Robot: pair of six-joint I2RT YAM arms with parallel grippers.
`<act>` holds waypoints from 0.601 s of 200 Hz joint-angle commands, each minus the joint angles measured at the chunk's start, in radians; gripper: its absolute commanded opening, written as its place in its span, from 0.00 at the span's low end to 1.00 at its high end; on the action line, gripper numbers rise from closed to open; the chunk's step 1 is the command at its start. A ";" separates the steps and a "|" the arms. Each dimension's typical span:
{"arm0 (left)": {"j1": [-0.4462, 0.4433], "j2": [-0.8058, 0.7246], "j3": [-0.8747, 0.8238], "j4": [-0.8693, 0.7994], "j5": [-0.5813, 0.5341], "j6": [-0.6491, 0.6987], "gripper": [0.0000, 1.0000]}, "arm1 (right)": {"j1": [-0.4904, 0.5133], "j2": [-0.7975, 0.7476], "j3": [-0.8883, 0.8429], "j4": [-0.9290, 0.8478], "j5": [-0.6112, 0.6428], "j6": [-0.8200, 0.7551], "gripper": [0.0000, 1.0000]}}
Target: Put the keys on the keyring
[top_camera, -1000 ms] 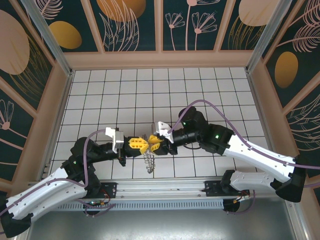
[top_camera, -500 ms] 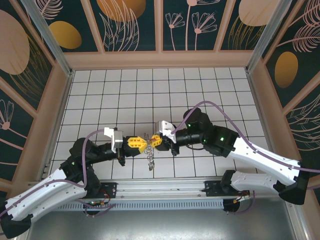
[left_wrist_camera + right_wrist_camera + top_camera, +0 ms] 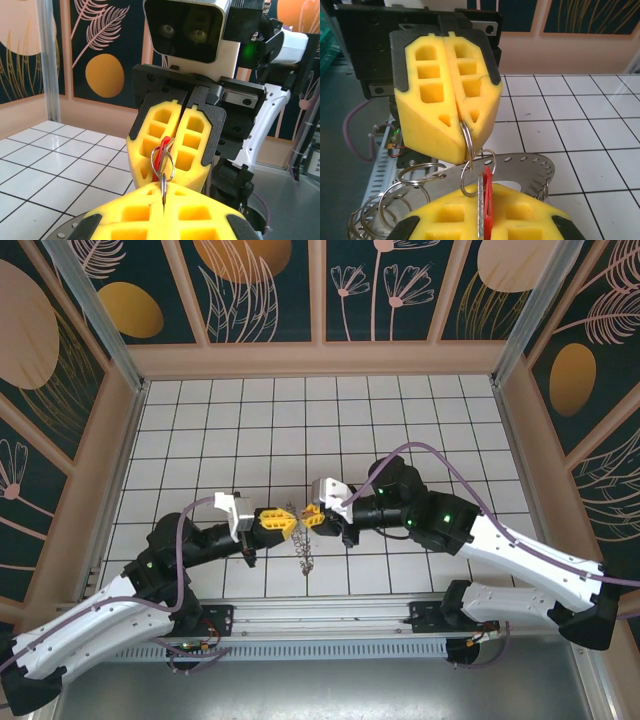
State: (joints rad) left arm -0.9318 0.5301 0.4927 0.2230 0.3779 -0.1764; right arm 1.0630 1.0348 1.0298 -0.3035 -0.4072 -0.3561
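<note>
In the right wrist view my right gripper [image 3: 482, 202] is shut on the key [image 3: 488, 196], which stands on edge with its red head between the yellow pads. A small wire loop [image 3: 477, 172] at the key's head crosses a split ring [image 3: 466, 142] pinched in my shut left gripper [image 3: 462, 131]. The keyring [image 3: 527, 167], a flat perforated plate with several wire rings on its edge, hangs behind and below. From above, the left gripper [image 3: 285, 521] and right gripper [image 3: 307, 517] meet tip to tip over the dangling keyring [image 3: 305, 558]. The left wrist view shows my left gripper [image 3: 163, 192] shut on a ring edge.
White tiled floor [image 3: 300, 420] spreads beyond the grippers, walled by patterned panels [image 3: 265, 285]. A metal rail [image 3: 320, 615] with the arm bases runs along the near edge. Purple cables [image 3: 430, 455] loop over both arms.
The two grippers have drawn slightly apart and shifted a little toward the far side, the rings stretched between them. The left stays shut; the right has just closed.
</note>
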 commanded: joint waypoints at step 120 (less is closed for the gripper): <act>-0.001 -0.136 -0.176 -0.059 -0.630 -0.118 0.72 | -0.155 0.287 0.211 -0.112 0.183 0.027 0.00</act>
State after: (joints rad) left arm -0.9318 0.4644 0.3752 0.1810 -0.0074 -0.2356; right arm 0.9520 1.2465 1.1763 -0.3923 -0.2573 -0.3454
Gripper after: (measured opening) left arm 0.702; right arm 0.067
